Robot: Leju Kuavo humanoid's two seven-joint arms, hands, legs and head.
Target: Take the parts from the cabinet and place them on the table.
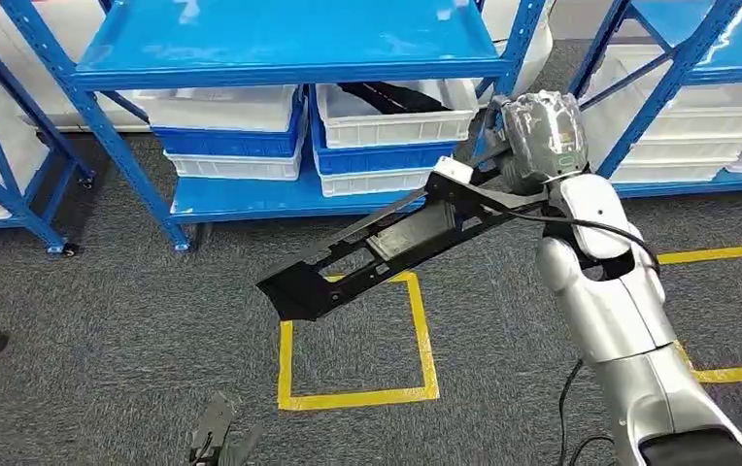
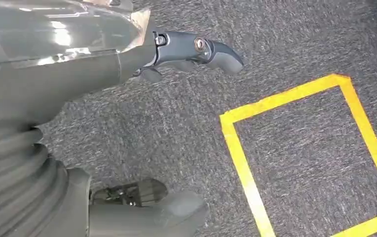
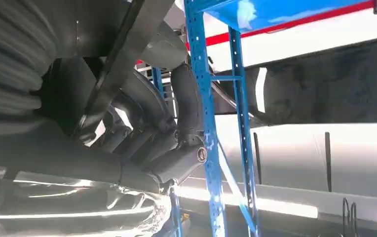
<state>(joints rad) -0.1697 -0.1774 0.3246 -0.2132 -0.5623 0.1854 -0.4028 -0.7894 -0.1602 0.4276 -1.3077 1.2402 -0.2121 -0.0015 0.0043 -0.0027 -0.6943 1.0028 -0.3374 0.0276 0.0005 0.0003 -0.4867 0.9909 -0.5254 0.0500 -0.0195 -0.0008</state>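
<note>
Head view: the right hand point(image 1: 540, 136) grips one end of a long black part point(image 1: 387, 243), held clear of the blue cabinet point(image 1: 280, 58) above the floor.

Left wrist view: the left hand point(image 2: 142, 64) hangs with fingers point(image 2: 221, 52) apart, holding nothing.

Right wrist view: fingers point(image 3: 176, 148) wrap the part; keep the free end level while turning.

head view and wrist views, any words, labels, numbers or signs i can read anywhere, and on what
None: no view shows readable text.
The long black part held by the right hand bears no legible marking.
The white bins and blue shelf carry no label that shows.
The yellow tape square on the carpet is a floor marking without letters or numbers.
</note>
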